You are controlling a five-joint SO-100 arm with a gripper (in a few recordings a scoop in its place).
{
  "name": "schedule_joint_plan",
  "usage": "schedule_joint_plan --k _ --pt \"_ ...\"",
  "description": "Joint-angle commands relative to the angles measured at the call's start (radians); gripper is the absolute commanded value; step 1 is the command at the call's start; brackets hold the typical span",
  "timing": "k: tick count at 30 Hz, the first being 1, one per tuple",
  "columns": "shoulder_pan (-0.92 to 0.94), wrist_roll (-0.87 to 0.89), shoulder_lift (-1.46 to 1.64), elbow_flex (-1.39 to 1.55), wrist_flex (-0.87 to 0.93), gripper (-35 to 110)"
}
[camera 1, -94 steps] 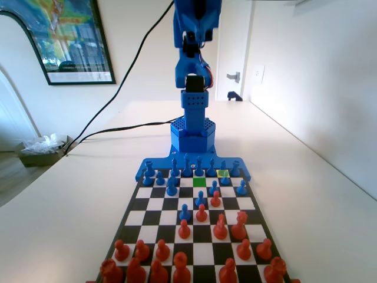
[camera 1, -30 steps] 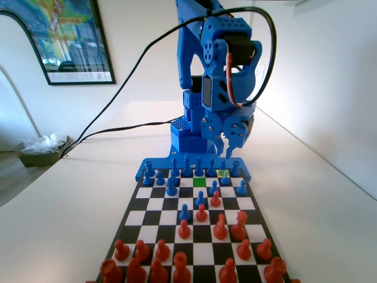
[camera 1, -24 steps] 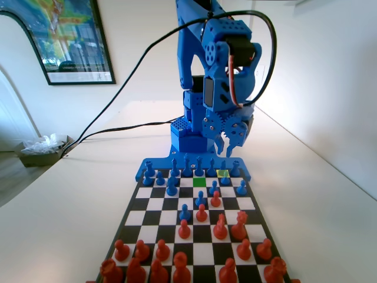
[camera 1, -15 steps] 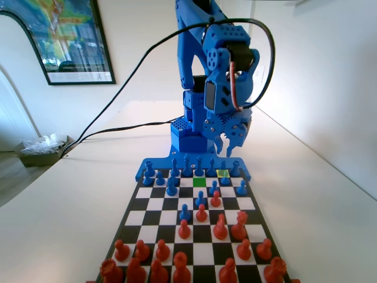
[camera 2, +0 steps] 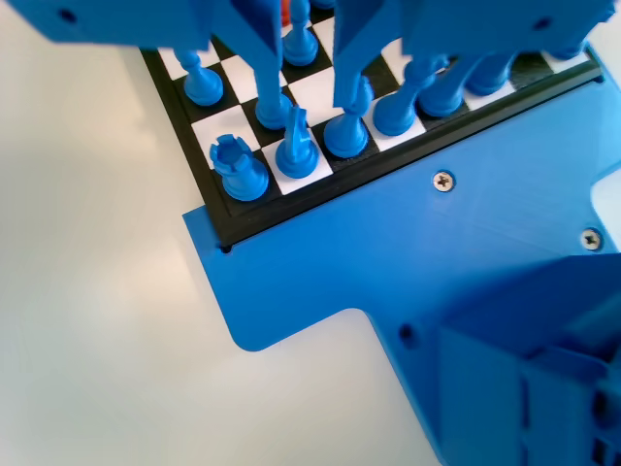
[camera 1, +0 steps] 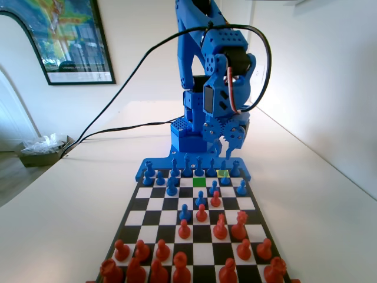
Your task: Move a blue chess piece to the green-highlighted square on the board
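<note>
White table [camera 1: 76, 194] runs under everything in the fixed view, poster [camera 1: 59, 38] on the wall at 10 o'clock, black cable [camera 1: 118, 97] trailing down from the arm to the tabletop. Blue arm [camera 1: 203, 71] stands at the far end, 12 o'clock from the board [camera 1: 154, 203], folded forward over the back row. The board is black-and-white chequered, with a blue rim [camera 1: 191, 173] on the arm's side. Red pieces [camera 1: 179, 259] crowd the near end at 6 o'clock, blue pieces [camera 1: 171, 186] sit along the far rows, and a few of each are mixed mid-board.

The gripper [camera 1: 227, 150] hangs low, just above the far-right part of the blue back row in the fixed view. In the wrist view the gripper [camera 2: 301, 83] comes down from the top edge with its two jaws spread a little apart, nothing between them, tips hovering over the corner group of blue pieces: a rook [camera 2: 238, 167] on the corner square, a knight [camera 2: 296, 146] right beside it at its 3 o'clock, then a bishop [camera 2: 346, 131] next along. One jaw tip sits near the knight's top; contact unclear.

The green-highlighted square [camera 1: 199, 182] is in the second row from the arm, near the middle, bare. The yellow-highlighted square [camera 1: 222, 173] is one row farther, at about 2 o'clock from the green one, a blue piece partly in front of it.
</note>
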Motion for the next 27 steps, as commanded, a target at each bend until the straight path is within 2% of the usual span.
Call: schedule_joint_plan --k 1,27 --pt "-0.017 -0.012 0.041 0.009 -0.014 10" --pt "-0.021 -0.037 -0.038 0.058 -0.132 10"
